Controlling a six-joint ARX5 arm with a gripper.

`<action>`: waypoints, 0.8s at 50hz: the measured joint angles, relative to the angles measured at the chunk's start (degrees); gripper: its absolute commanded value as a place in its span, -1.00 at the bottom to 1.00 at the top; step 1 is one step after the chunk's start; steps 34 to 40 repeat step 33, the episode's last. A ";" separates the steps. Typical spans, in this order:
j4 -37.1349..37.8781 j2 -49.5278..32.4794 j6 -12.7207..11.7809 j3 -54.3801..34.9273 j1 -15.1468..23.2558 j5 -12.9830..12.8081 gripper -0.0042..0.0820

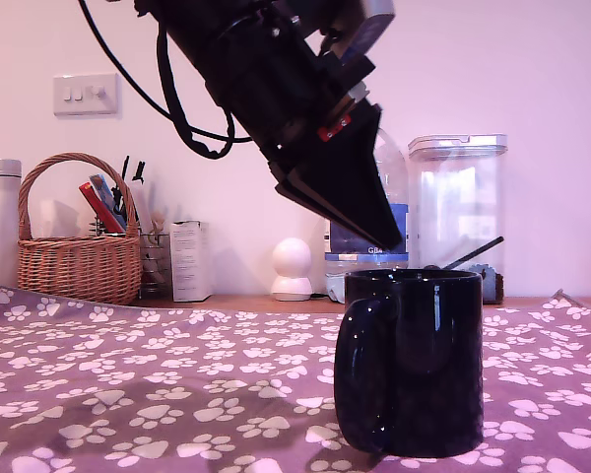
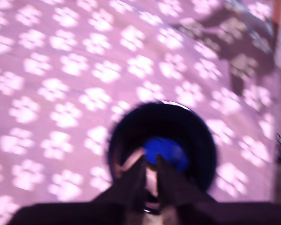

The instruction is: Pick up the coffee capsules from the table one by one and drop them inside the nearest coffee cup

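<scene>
A home: wicker basket (image 1: 79, 229), wall light switch (image 1: 86, 95), paw-print tablecloth (image 1: 158, 384)

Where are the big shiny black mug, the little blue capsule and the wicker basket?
Big shiny black mug (image 1: 424, 365): exterior view, on its front wall.
Little royal-blue plastic capsule (image 2: 166, 152): wrist view, on its blue body, seen inside the mug's mouth.
Brown wicker basket (image 1: 77, 268): exterior view, on its woven side.

The gripper (image 2: 150, 166) points steeply down, jaws nearly closed.

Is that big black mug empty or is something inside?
Not empty: the glossy black cylindrical mug holds a small royal-blue plastic capsule, visible in the wrist view.
</scene>
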 measured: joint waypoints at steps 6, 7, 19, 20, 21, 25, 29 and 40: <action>5.35 -0.02 -1.79 -3.32 2.21 -0.83 -0.95; 5.95 -0.02 -1.79 -3.87 2.45 -1.03 -0.95; 12.52 -0.04 -4.52 -8.26 5.40 -2.64 -0.95; 13.18 -0.09 -4.79 -8.35 5.55 -2.73 -0.95; 13.94 -0.15 -4.87 -8.55 5.81 -2.95 -0.95; 15.85 -0.44 -5.97 -9.22 6.73 -3.41 -0.95; 16.02 -0.52 -6.03 -9.79 7.74 -3.54 -0.95; 16.02 -0.52 -6.03 -10.08 8.92 -3.93 -0.95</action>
